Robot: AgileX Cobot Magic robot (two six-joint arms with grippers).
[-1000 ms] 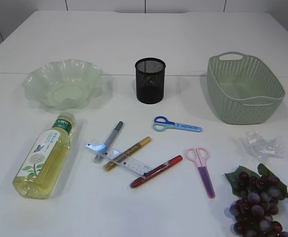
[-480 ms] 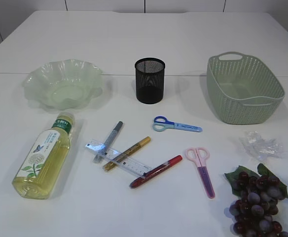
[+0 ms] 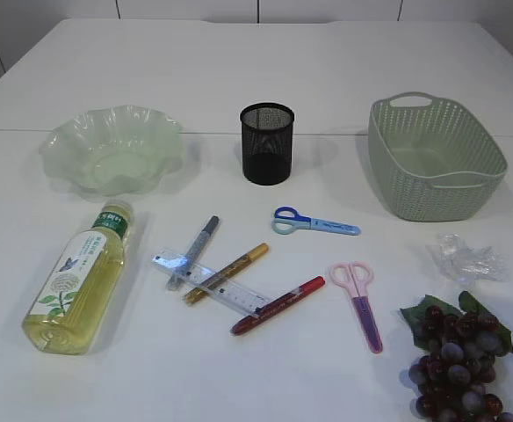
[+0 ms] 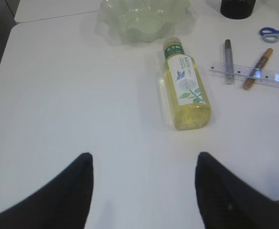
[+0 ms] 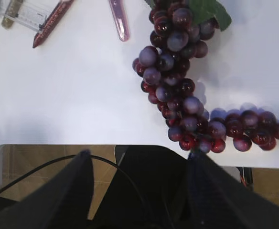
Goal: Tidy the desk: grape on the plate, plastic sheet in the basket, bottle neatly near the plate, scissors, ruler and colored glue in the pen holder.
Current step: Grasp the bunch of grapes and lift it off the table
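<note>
The grape bunch (image 5: 187, 90) is draped at the table's near edge, close under the right gripper (image 5: 137, 157), whose jaws are spread and hold nothing. A careless grasp could nudge it off. The bottle (image 4: 183, 91) lies beyond the equally empty left gripper (image 4: 144, 160) and may roll.

Pen holder (image 3: 267, 143) between plate (image 3: 111, 156), basket (image 3: 435, 158)
</note>
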